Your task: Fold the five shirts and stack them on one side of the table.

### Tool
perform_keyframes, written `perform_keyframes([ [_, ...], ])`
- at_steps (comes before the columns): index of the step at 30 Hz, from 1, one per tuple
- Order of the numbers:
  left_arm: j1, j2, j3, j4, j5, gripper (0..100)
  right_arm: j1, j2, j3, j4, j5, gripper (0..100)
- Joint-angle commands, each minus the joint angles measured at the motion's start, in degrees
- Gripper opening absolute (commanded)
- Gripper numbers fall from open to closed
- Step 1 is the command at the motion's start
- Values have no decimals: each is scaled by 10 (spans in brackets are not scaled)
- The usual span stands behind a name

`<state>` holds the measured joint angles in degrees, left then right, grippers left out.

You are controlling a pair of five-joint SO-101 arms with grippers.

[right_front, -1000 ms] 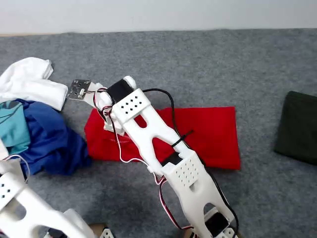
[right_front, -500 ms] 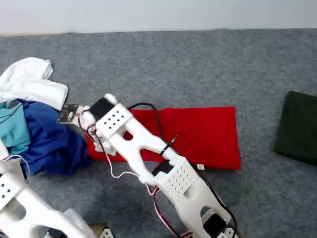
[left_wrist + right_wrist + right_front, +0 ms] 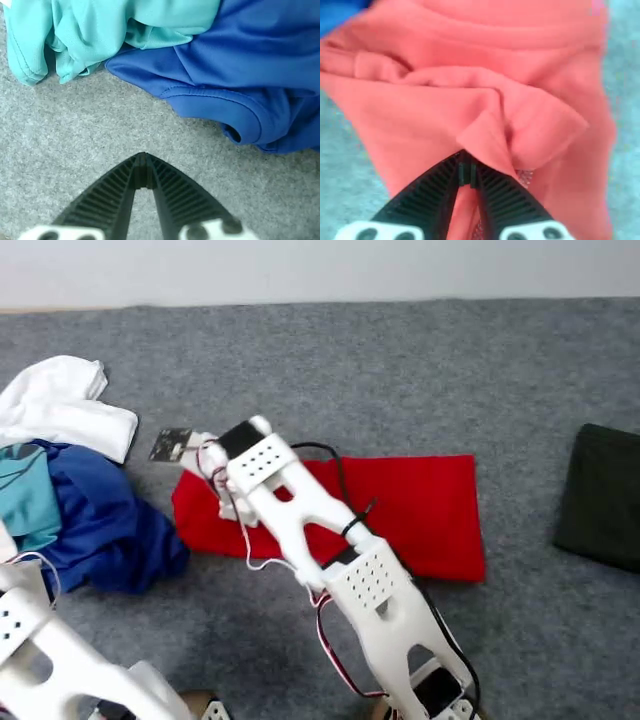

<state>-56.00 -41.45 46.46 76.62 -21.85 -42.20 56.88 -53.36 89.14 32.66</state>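
Fold of red shirt (image 3: 420,505) clamped in right gripper (image 3: 465,159); left gripper (image 3: 144,161) closed empty near blue shirt (image 3: 250,65).

The worktop (image 3: 400,370) has a grey, carpet-like surface. A red shirt (image 3: 420,505) lies near its middle, spread out as a long strip, with its left end bunched into folds. At the right edge lies a dark green shirt (image 3: 603,495), folded flat and well apart from the red one. On the left, three shirts lie heaped together: a white shirt (image 3: 60,405) farthest back, a blue shirt (image 3: 110,530) in front of it, and a teal shirt (image 3: 25,495) touching the blue one.
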Motion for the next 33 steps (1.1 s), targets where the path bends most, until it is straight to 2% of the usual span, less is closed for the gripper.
perform_keyframes([
  [1, -1, -15, -4, -3, -1, 4, 19, -17, -69, 6, 6, 10],
  [5, -1, -15, -4, -3, -1, 4, 20, -15, -118, 23, 6, 10],
  [9, -1, -15, -4, -2, -1, 4, 23, -15, -117, 27, 6, 10],
  [22, 0, -15, -7, 6, -1, 4, 25, -1, -116, 133, 2, 10],
  [33, 0, -16, -10, 10, -4, 4, -20, 50, -116, 135, -63, 10],
])
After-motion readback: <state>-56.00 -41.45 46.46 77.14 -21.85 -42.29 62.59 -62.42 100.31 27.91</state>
